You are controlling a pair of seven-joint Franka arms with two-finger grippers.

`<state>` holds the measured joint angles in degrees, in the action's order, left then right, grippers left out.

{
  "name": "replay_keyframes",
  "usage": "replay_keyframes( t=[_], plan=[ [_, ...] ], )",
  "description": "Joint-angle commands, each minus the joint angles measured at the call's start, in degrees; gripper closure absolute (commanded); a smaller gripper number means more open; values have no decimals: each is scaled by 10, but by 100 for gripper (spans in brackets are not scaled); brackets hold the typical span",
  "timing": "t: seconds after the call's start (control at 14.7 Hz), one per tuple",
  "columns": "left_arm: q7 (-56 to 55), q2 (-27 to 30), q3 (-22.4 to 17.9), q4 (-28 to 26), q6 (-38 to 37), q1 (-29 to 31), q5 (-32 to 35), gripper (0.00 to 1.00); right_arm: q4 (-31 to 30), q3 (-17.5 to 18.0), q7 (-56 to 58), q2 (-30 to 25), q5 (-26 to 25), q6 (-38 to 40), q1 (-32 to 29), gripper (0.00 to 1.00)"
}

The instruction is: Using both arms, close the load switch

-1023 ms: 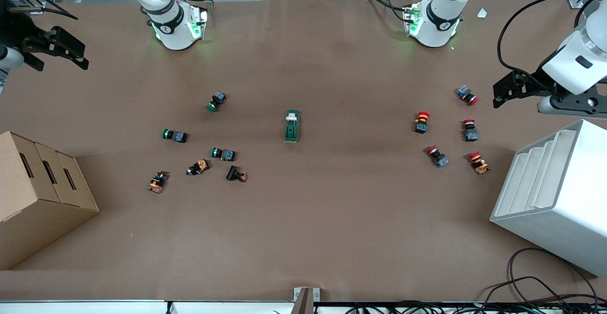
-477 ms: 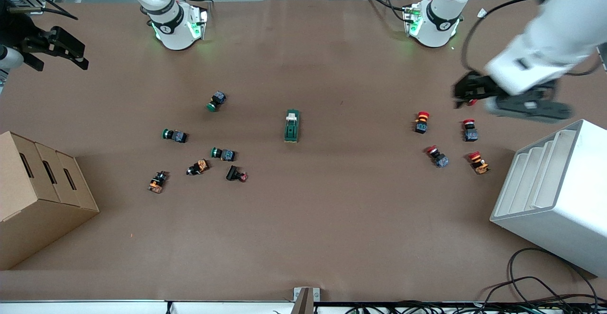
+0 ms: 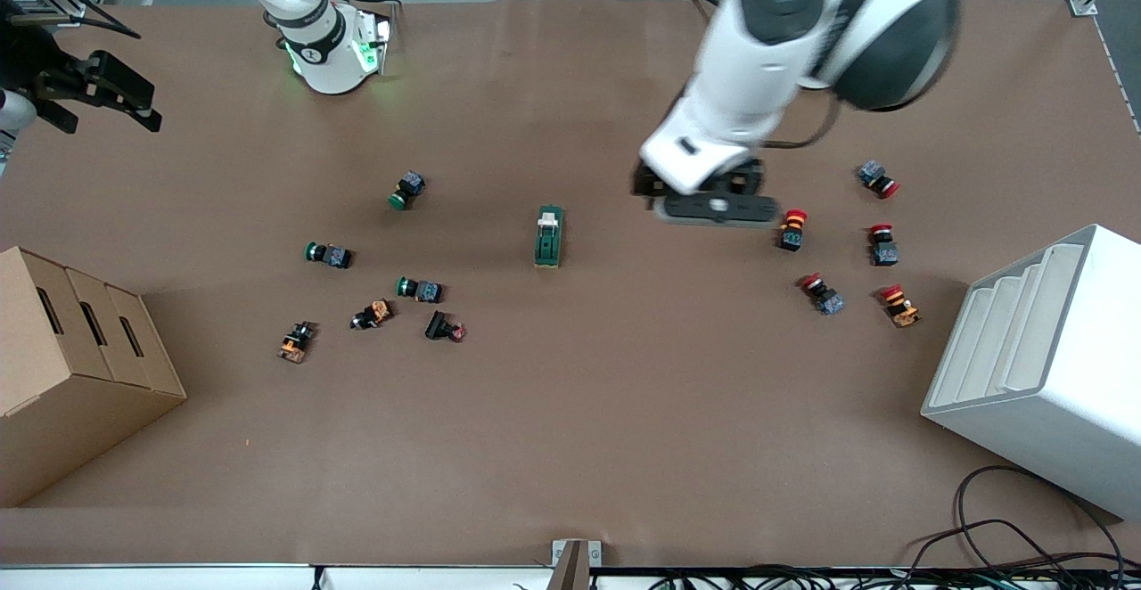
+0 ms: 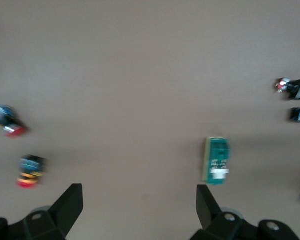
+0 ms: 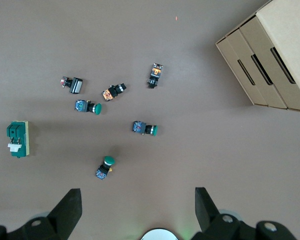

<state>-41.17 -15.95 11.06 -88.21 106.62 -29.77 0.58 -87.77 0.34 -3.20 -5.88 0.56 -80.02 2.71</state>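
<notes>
Barely started: load switch (image 3: 549,236) lies untouched mid-table. Left gripper (image 3: 649,187), fingers spread and empty, hovers beside it; right gripper (image 3: 100,100), likewise open, waits at the table's edge.

The load switch (image 3: 548,236), a narrow dark-green block with a white lever piece at the end toward the robots' bases, lay flat on the brown worktop (image 3: 570,412) about midway between the two arms' ends, apart from everything around it.
</notes>
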Motion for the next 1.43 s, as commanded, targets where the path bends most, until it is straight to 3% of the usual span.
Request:
replay_keyframes(
  t=[0.0, 0.27, 0.68, 0.89, 1.36],
  plan=[
    [-149, -29, -3, -25, 61, -80, 76, 0, -22, 1, -10, -19, 8, -3, -8, 0],
    [-365, -83, -3, -67, 176, -171, 180, 0, -29, 0, -14, -19, 25, -2, -19, 0],
    [-612, -169, -3, -71, 193, -262, 395, 1, -17, -1, -31, -18, 18, 7, 6, 0],
    [-713, -207, -3, -81, 192, -298, 528, 2, -1, -27, -30, -13, 17, 7, 27, 0],
    [-913, -225, -3, -175, 192, -320, 801, 2, -3, -43, -28, -8, 19, 2, 25, 0]
  ],
)
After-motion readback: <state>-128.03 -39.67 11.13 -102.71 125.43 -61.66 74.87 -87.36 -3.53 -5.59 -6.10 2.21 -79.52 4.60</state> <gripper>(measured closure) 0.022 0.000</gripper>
